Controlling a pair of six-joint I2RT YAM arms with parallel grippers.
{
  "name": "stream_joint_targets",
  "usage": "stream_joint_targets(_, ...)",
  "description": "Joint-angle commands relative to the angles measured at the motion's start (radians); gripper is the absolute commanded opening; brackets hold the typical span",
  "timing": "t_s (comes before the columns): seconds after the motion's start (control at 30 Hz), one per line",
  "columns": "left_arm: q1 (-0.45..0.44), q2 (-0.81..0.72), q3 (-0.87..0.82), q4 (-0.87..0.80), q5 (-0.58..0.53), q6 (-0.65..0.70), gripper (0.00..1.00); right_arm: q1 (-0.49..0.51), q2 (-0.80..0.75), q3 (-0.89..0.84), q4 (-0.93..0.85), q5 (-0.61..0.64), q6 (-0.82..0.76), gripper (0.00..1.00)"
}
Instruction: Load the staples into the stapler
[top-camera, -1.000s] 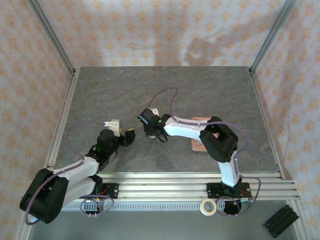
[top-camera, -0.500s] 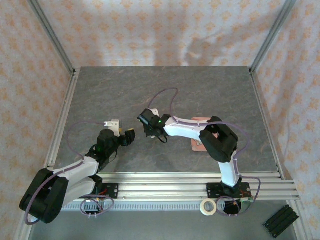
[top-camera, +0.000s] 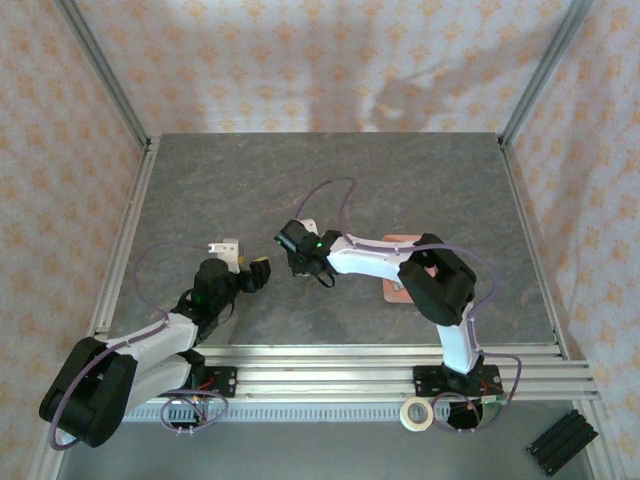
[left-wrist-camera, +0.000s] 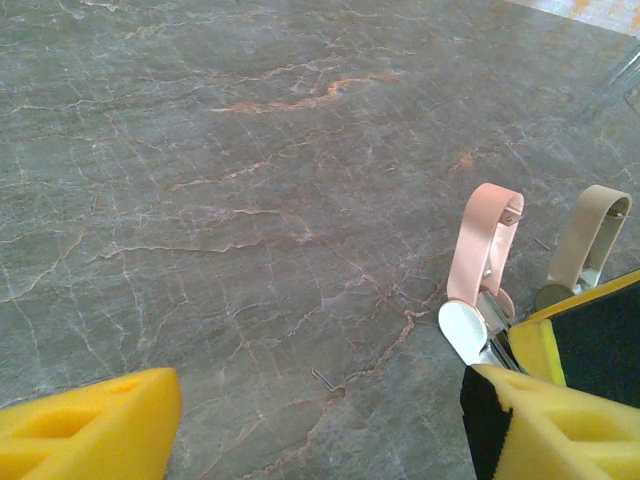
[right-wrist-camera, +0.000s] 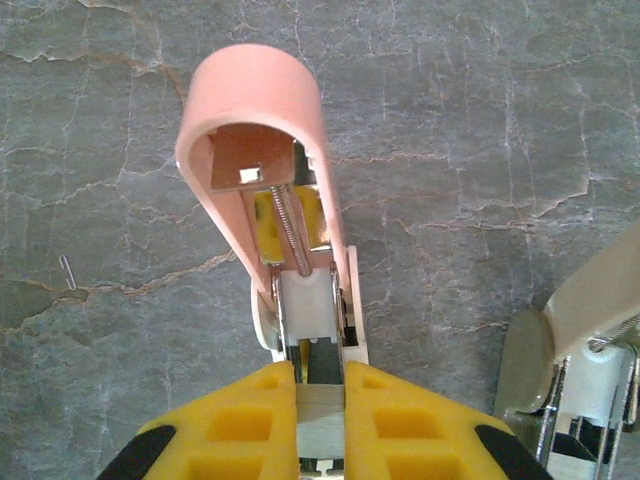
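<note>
Right gripper (right-wrist-camera: 320, 382) pinches the dull-grey metal staple strip (right-wrist-camera: 320, 412), likely light and brittle, by its flanks at the open pink plastic stapler (right-wrist-camera: 262, 130); left gripper (left-wrist-camera: 320, 392) gapes.

Left end effector (left-wrist-camera: 322, 405) low, fingers spread; right end effector (right-wrist-camera: 320, 385) clamped.

No writing, label, brand, number or sign is legible on anything.

My bench (top-camera: 250, 180) has a grey stone top with thin brown cracks in it. Pale cloth walls (top-camera: 300, 60) with little orange flowers stand on three sides of me. Silver metal posts (top-camera: 105, 68) go up at the far corners. Silver rails (top-camera: 330, 365) run along the near edge.
</note>
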Motion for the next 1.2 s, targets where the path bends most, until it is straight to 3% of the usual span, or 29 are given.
stream_joint_targets(0.0,-0.007,-0.001,0.027,0.032,0.01,-0.005,0.75,0.011,0.006,-0.031,-0.081,0.018,-0.005,0.14)
stream_joint_targets(0.4,-0.007,0.006,0.028,0.042,0.013,-0.006,0.75,0.012,0.026,0.014,-0.127,0.057,0.007,0.14)
stream_joint_targets(0.6,-0.008,0.006,0.023,0.049,0.019,-0.005,0.75,0.012,-0.039,-0.001,-0.085,0.07,0.021,0.13)
stream_joint_targets(0.8,-0.009,0.023,-0.011,0.159,0.063,0.014,0.75,0.013,-0.104,-0.026,-0.043,0.122,0.066,0.14)
stream_joint_targets(1.17,-0.009,0.099,-0.005,0.211,0.076,0.048,0.75,0.013,-0.037,0.002,-0.12,0.085,0.134,0.13)
